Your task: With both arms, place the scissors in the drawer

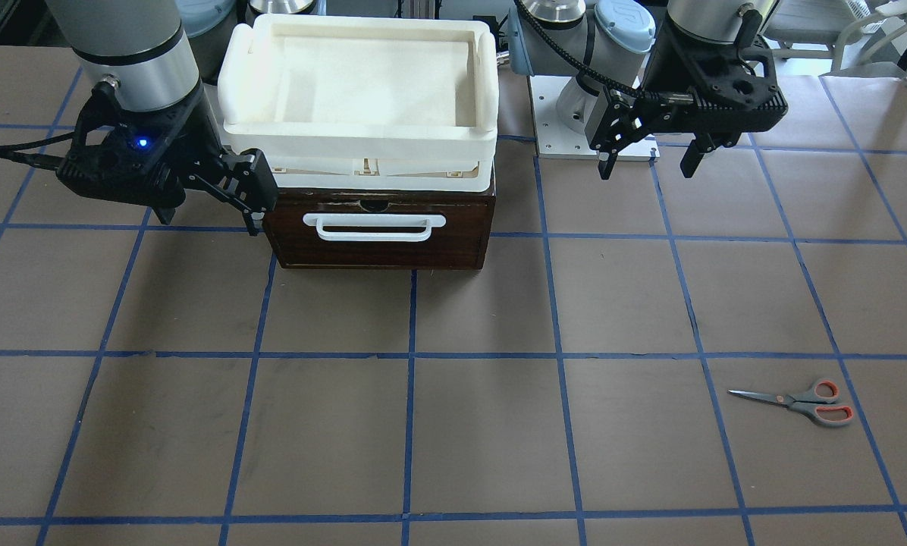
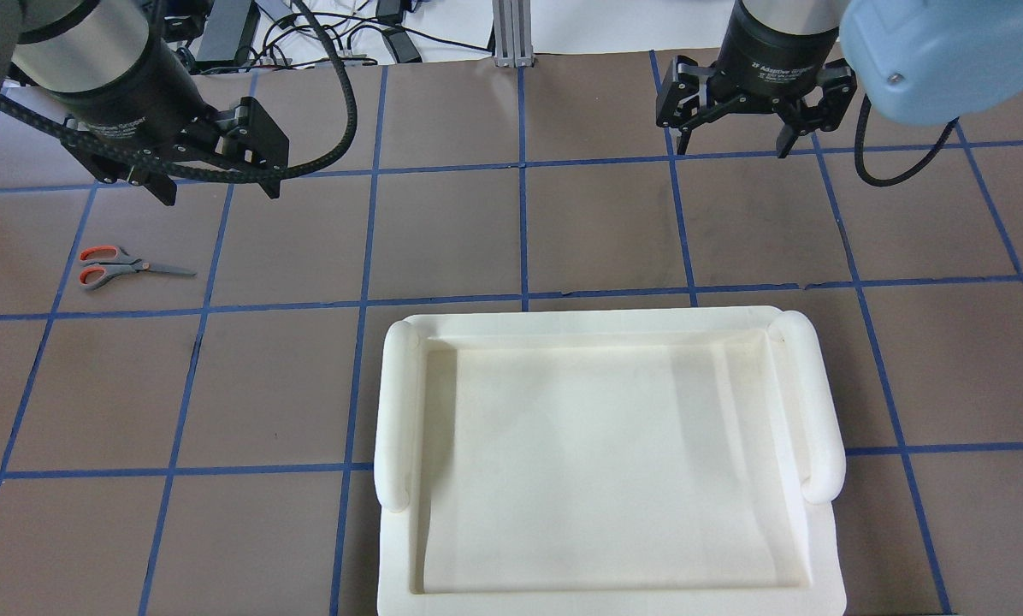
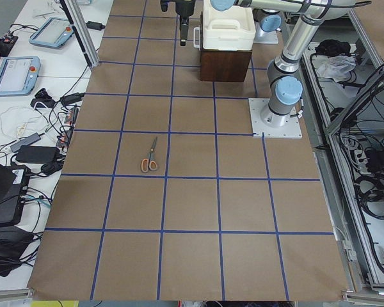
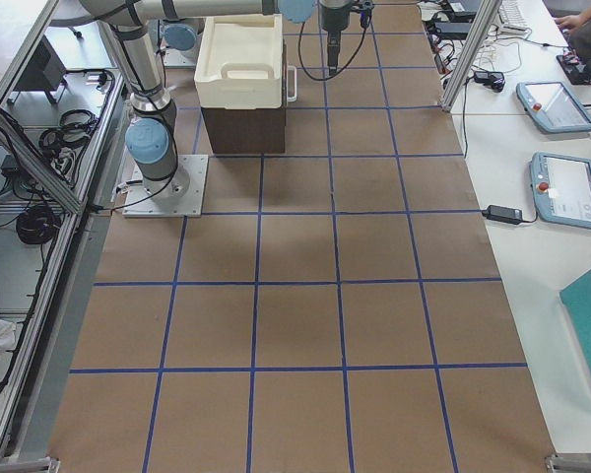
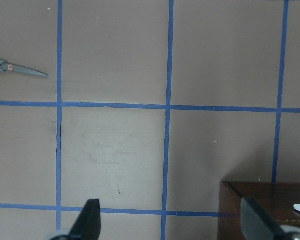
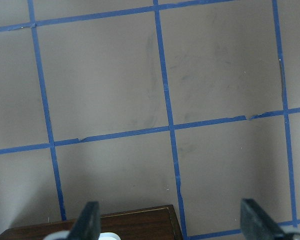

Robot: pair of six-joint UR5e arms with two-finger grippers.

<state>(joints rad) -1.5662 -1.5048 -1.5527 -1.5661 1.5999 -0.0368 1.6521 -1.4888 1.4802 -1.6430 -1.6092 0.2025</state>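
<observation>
One scissors point(image 1: 795, 403), one drawer point(image 1: 393, 254), one tray point(image 1: 359, 135), two claws point(image 2: 220, 194) point(image 2: 734, 151).

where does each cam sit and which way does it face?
Front-facing: across the table, facing the robot; left gripper, right gripper, drawer, scissors.
Overhead: behind the robot, looking down; both grippers, white tray.
Exterior left: table's left end, looking along it; left arm nearest.
Exterior right: opposite end; right arm nearest.
Left wrist: looks down past its fingers; drawer corner.
Right wrist: likewise.
Shared: front-facing and overhead both show the scissors.
</observation>
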